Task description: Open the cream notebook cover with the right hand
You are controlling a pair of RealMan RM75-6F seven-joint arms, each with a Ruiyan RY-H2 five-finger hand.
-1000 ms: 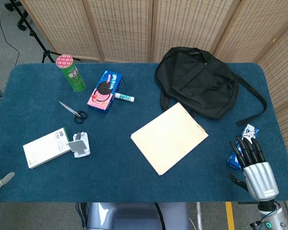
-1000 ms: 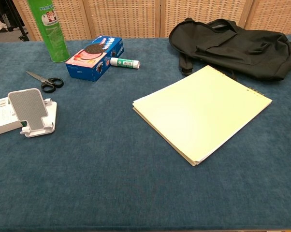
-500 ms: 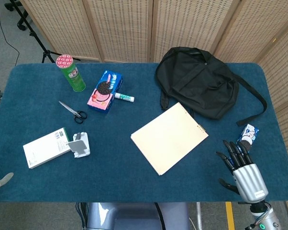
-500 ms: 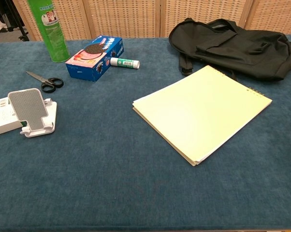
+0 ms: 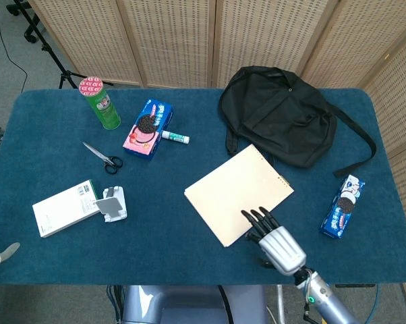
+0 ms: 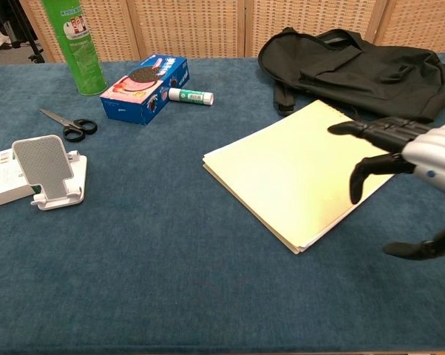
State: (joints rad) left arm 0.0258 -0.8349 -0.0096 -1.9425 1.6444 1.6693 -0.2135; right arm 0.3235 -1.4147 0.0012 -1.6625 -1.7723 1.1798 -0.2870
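The cream notebook (image 5: 238,193) (image 6: 300,172) lies closed and flat near the middle of the blue table, its spiral edge toward the black backpack. My right hand (image 5: 274,241) (image 6: 411,159) hovers at the notebook's near right edge, fingers spread and pointing over the cover, holding nothing. In the chest view the hand hangs above the cover's right side without touching it. Only a grey tip of my left hand (image 5: 5,253) shows at the table's left front edge.
A black backpack (image 5: 279,113) lies behind the notebook. A blue cookie packet (image 5: 342,206) sits at the right. At the left are a cookie box (image 5: 148,127), glue stick (image 5: 175,138), green can (image 5: 100,102), scissors (image 5: 102,156), phone stand (image 5: 112,204) and white box (image 5: 63,207).
My right hand has swept left from the table's right front corner to the notebook's near right edge, uncovering the cookie packet. It has entered the chest view. The notebook has not moved.
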